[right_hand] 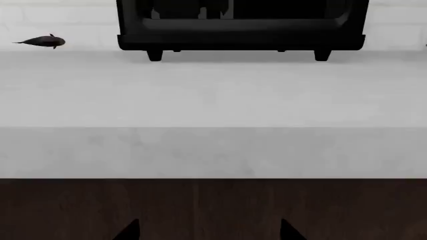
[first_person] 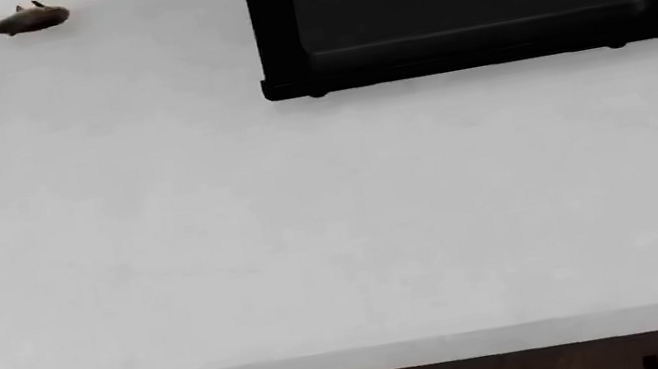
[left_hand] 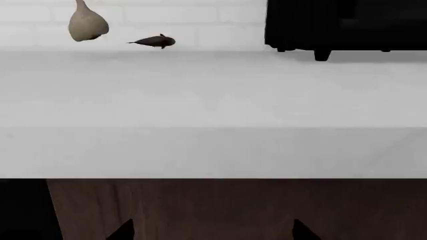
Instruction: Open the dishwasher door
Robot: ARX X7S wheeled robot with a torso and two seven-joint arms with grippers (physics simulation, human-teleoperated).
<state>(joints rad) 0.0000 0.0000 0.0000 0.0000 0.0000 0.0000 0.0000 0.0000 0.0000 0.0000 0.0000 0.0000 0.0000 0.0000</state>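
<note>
Both grippers' fingertips (left_hand: 123, 231) (right_hand: 130, 231) sit spread wide before brown cabinet fronts (right_hand: 213, 205); dishwasher door (left_hand: 23, 210) orientation unclear.

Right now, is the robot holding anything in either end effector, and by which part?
Nothing is held. The left end effector and right end effector show only open fingertips, with bare brown cabinet front between them.

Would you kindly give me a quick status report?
Left pincer open, empty. Right pincer open, empty. Dishwasher door untouched, only its edge in view. Nothing seen blocking.
</note>
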